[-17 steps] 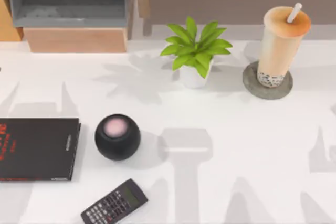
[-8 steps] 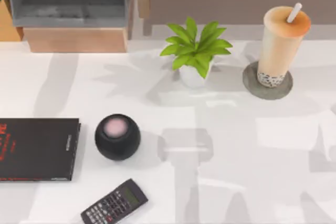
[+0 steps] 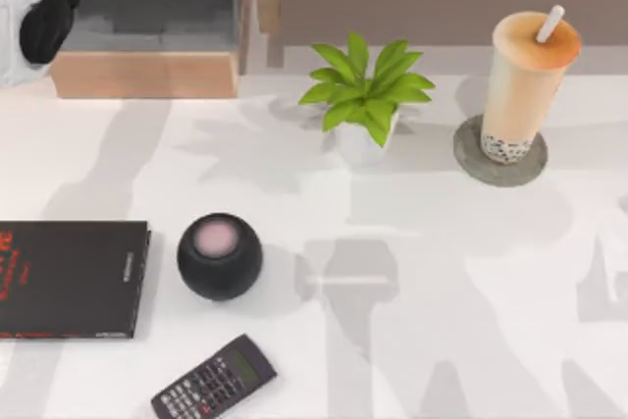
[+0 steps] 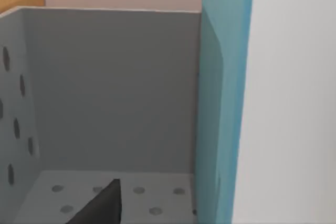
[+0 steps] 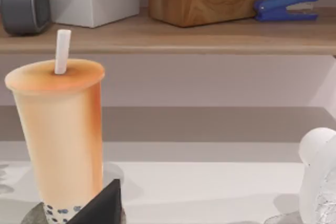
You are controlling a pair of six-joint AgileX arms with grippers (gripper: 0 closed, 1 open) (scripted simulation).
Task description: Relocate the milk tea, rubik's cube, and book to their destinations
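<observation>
The milk tea (image 3: pixel 520 85) stands upright on a round grey coaster (image 3: pixel 469 162) at the back right of the table; close up it is the milk tea (image 5: pixel 60 135). A dark part of my right gripper (image 5: pixel 100 208) shows just in front of the cup, apart from it. My left arm (image 3: pixel 39 7) hangs over the grey bin (image 3: pixel 157 7) at the back left. A dark part of my left gripper (image 4: pixel 100 208) is inside the bin, beside the teal-blue book (image 4: pixel 223 103), which stands upright. The rubik's cube is out of view.
A potted plant (image 3: pixel 365 95) sits mid-back. A thin black book (image 3: pixel 69 280), a black round speaker (image 3: pixel 220 256) and a calculator (image 3: pixel 214 380) lie at the front left. A shelf (image 5: pixel 168 35) behind the cup carries boxes and a blue stapler (image 5: pixel 286 4).
My left arm has come into the top view at the back left corner, over the grey bin. Shadows on the table have shifted. The milk tea has not moved.
</observation>
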